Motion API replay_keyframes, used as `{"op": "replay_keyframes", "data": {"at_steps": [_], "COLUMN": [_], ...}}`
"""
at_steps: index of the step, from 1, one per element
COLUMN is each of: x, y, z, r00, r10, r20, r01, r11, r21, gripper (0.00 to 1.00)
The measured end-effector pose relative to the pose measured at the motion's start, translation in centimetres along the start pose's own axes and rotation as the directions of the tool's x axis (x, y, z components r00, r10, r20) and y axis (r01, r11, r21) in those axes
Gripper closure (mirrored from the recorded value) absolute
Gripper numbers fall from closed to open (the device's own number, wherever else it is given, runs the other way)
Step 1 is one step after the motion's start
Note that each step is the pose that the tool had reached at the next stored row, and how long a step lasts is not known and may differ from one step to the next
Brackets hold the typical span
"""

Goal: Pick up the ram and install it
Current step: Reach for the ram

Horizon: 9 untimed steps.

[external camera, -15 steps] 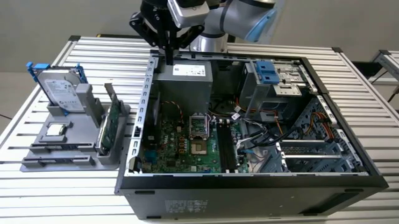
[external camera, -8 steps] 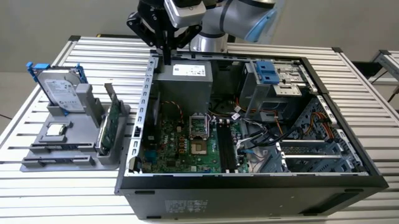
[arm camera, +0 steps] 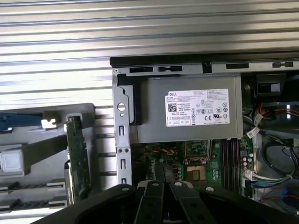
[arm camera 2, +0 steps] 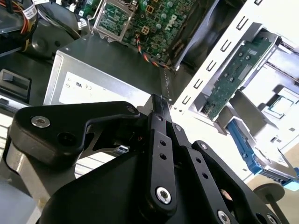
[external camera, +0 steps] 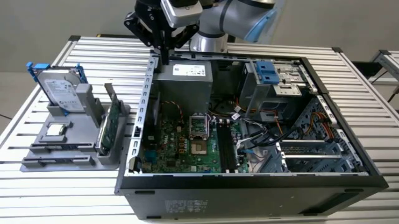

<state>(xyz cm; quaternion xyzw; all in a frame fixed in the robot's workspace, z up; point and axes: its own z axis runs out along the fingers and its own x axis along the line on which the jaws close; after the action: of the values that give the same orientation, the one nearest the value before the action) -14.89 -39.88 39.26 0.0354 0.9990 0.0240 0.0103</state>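
The gripper (external camera: 164, 59), closed and seemingly empty, hangs over the case edge (external camera: 147, 88), beside the power supply (external camera: 184, 86).

The exterior view looks down on the whole computer case (external camera: 249, 186) from afar. Both wrist views sit close above its power supply (arm camera: 154, 116), sharing it.

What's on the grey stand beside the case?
A silver hard drive in a blue bracket, standing upright; a green circuit card on edge; a square chip lying flat. The front slots' contents can't be made out.
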Motion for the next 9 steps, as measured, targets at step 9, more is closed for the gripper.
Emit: {"op": "replay_keyframes", "data": {"at_steps": [9], "x": [0.45], "y": [-0.03], "z": [-0.01], "r00": [1.0000], "r10": [0.000], "r20": [0.0001], "r01": [0.000], "r11": [1.0000], "r21": [0.0000], "gripper": [1.00]}}
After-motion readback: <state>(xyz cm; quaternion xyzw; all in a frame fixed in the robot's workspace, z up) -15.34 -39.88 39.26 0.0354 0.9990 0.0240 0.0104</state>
